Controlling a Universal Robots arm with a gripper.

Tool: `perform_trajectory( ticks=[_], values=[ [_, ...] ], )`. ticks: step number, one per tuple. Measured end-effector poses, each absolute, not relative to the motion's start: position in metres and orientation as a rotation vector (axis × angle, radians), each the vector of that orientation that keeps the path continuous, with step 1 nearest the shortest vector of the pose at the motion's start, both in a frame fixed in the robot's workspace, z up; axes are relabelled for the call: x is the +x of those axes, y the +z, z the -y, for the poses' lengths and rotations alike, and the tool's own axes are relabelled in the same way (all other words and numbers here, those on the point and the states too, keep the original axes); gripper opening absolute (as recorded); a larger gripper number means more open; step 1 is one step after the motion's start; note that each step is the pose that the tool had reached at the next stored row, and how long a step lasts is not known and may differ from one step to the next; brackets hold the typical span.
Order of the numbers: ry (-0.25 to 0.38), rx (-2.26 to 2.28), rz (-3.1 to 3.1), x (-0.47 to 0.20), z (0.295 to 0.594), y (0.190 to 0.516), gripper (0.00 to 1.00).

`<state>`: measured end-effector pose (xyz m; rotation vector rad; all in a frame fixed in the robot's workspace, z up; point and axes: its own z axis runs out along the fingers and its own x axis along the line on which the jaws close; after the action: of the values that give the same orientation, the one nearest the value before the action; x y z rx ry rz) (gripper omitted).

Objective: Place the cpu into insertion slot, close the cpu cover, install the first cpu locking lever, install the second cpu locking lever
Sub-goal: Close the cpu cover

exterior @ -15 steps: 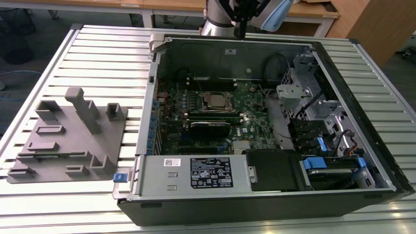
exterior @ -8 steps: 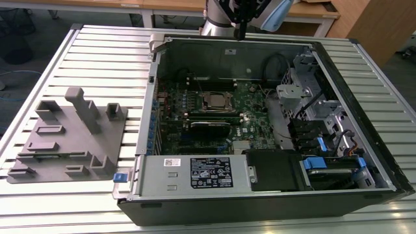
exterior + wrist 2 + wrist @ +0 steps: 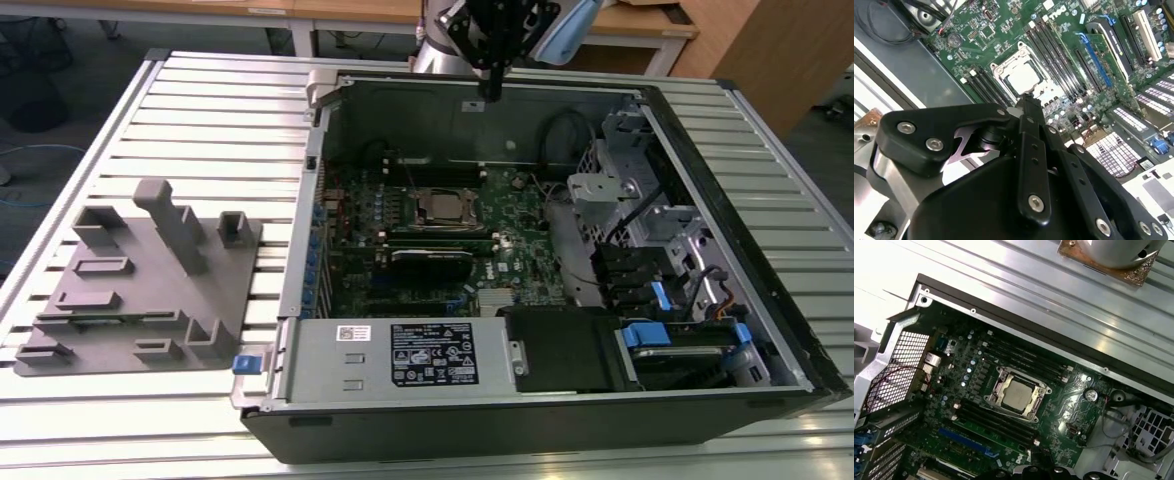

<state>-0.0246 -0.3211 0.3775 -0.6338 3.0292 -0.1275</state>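
The cpu (image 3: 438, 207) lies flat in the insertion slot (image 3: 416, 196) on the green board inside the open computer case, its silver-grey face showing in both wrist views (image 3: 1021, 77) (image 3: 1016, 394). The cpu cover (image 3: 1003, 378) is down, a silvery frame lying around the chip (image 3: 1002, 65). My gripper (image 3: 491, 92) hangs high above the board, near the slot and touching nothing. Its black fingers (image 3: 1027, 102) are pressed together into one narrow bar with nothing between them.
Long black memory sticks (image 3: 999, 422) flank the socket on both sides. A power supply (image 3: 400, 355) and drive bays with blue tabs (image 3: 667, 330) fill the case's near side. A grey holder block (image 3: 134, 280) sits on the slatted table (image 3: 200, 100) at the exterior view's left.
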Motion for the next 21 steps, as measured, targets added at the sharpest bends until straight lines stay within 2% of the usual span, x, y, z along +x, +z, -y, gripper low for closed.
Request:
perform_trajectory(
  ticks=[9,21],
  values=[
    [-0.128,-0.629,-3.03,-0.0246,0.3211,0.3771,0.1],
    [-0.122,-0.387,-3.077,-0.0246,0.3214,0.3694,0.1]
  ],
)
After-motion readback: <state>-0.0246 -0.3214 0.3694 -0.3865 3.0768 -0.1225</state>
